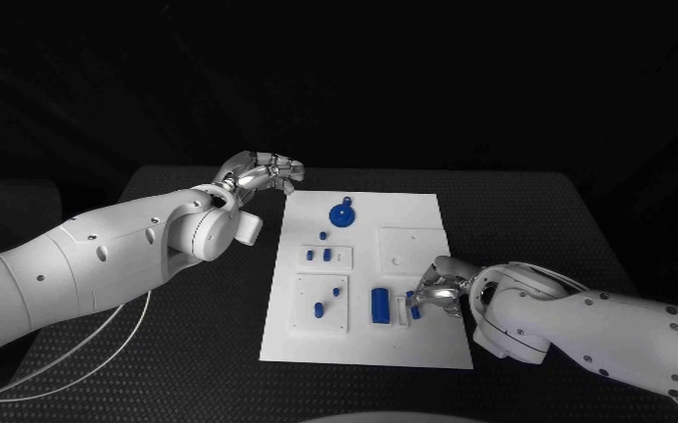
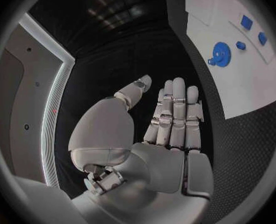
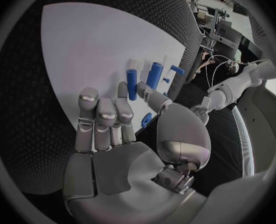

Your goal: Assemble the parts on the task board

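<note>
Fingers [image 3: 107,119] of our right hand [image 1: 441,291] curl over the task board's [image 1: 410,217] near right part, pinching a small blue cylinder [image 3: 132,83] between thumb and fingertip; a second blue cylinder [image 1: 380,305] lies just beside. Farther off, our left hand [image 1: 263,172] hangs empty, fingers extended, beside the board's far left corner, near the blue gear [image 1: 342,214].
</note>
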